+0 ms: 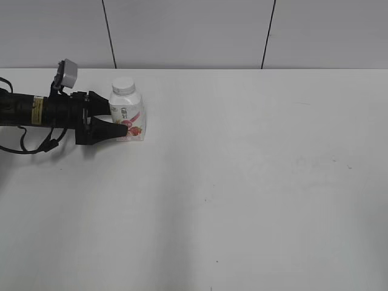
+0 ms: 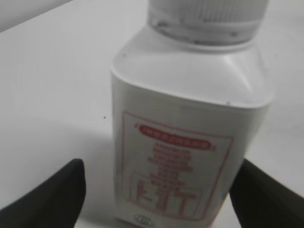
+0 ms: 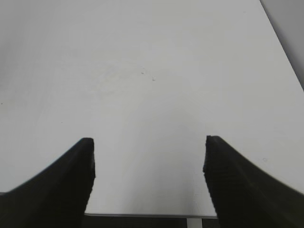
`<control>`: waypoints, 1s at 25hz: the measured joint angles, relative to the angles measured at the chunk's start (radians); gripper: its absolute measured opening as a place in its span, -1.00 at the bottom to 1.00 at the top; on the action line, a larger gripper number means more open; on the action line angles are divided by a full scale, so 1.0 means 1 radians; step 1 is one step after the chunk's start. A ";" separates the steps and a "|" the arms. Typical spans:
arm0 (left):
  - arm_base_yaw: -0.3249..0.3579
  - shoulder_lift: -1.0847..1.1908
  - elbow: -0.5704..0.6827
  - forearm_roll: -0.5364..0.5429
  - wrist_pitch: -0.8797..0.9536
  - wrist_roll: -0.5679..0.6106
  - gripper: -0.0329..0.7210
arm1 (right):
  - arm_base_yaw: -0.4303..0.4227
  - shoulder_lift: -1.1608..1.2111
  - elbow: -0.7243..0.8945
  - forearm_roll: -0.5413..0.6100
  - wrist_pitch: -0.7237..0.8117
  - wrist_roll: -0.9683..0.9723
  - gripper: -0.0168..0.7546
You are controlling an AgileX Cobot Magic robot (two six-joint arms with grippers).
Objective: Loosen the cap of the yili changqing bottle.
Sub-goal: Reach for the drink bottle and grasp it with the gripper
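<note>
Now the left gripper [image 1: 119, 120] straddles the yili changqing bottle [image 1: 127, 117] in the upper left of the exterior frame, fingers spread either side, contact unclear. Its cap [image 1: 123, 85] sits on top. Over bare table [image 3: 156, 71], the right gripper [image 3: 149, 183] hangs unclenched, holding nothing.

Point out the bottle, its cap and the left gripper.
bottle [image 1: 127, 115]: exterior view, on the front label.
cap [image 1: 123, 86]: exterior view, on its side just under the flat top.
left gripper [image 1: 118, 117]: exterior view, midway between the black fingertips beside the bottle.
</note>
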 joint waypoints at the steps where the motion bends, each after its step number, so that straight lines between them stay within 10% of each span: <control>1: -0.003 0.000 -0.001 0.001 0.001 0.000 0.58 | 0.000 0.000 0.000 0.000 0.000 0.000 0.51; 25: -0.044 0.001 -0.006 -0.002 0.010 -0.001 0.21 | 0.000 0.000 0.000 0.000 0.000 0.000 0.51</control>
